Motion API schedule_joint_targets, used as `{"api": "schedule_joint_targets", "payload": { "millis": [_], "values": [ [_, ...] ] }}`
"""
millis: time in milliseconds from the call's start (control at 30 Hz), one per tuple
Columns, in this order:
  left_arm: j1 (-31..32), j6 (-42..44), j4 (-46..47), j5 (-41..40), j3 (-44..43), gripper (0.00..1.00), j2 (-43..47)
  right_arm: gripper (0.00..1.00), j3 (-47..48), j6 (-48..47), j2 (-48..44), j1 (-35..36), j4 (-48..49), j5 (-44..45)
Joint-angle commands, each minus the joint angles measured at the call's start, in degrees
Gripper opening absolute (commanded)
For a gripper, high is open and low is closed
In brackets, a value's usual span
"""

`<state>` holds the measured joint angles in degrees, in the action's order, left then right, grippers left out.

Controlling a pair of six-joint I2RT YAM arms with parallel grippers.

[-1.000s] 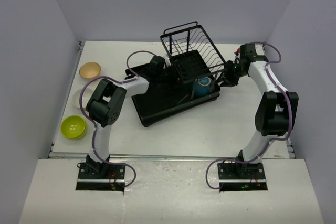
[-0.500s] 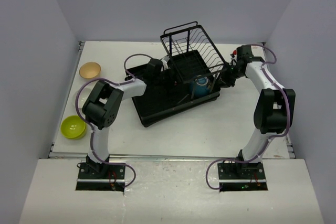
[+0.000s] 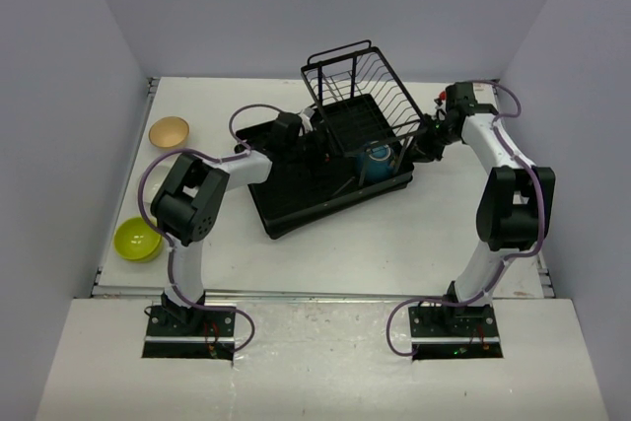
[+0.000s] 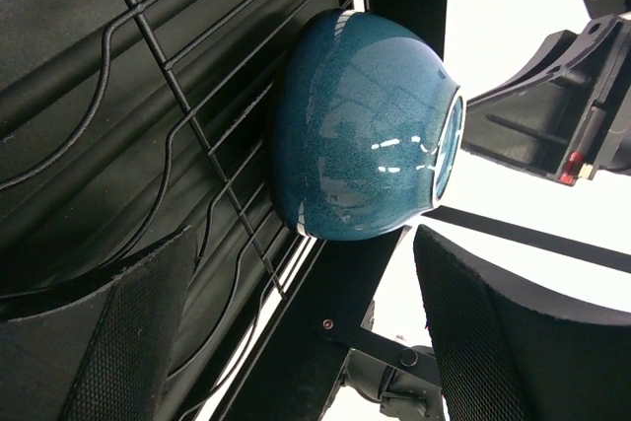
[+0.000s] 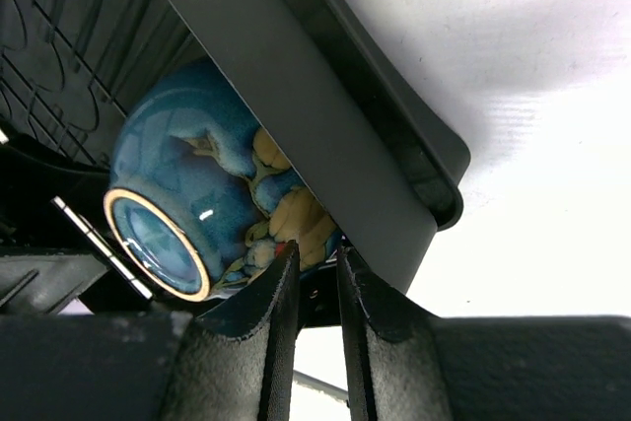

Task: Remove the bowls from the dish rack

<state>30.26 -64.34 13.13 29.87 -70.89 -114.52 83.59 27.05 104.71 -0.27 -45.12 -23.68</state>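
On the table (image 3: 325, 244), a tan bowl (image 3: 169, 131) and a lime bowl (image 3: 137, 240) sit out at far left while your left gripper (image 4: 301, 244), jaws wide apart, has drawn back slightly in the dish rack (image 3: 296, 199), away from the blue bowl (image 4: 360, 125) tipped at centre, likely next out; at right, your right gripper (image 5: 314, 263) has narrowed, its hold unclear.

Dark blue bowl (image 4: 360, 125) lies tipped on its side against the dish rack (image 4: 148, 96) wires, at the rack's edge, base facing right. Left claw (image 4: 306, 342) gapes wide, pads (image 4: 128, 332) flanking below, not touching.
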Motion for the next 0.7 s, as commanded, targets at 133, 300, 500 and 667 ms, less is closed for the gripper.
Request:
{"api": "schedule_joint_targets", "payload": {
  "millis": [133, 300, 500, 667],
  "values": [
    [0.50, -2.03, 2.70, 2.91, -0.73, 0.90, -0.70, 0.23, 6.41, 0.37, 2.34, -0.96, -0.23, 3.64],
    [1.12, -1.76, 2.52, 2.83, -2.41, 0.89, -1.41, 0.23, 7.46, 0.73, 4.28, -0.87, -0.14, 1.89],
    [2.17, -1.76, 2.87, 3.09, -4.60, 0.89, -3.42, 0.22, 8.87, 1.34, 6.56, -0.96, -0.05, 0.48],
    [2.79, -1.23, 2.87, 2.12, -6.18, 0.89, -4.83, 0.22, 8.61, 1.34, 6.65, -0.78, 0.12, -0.31]
  ]
}}
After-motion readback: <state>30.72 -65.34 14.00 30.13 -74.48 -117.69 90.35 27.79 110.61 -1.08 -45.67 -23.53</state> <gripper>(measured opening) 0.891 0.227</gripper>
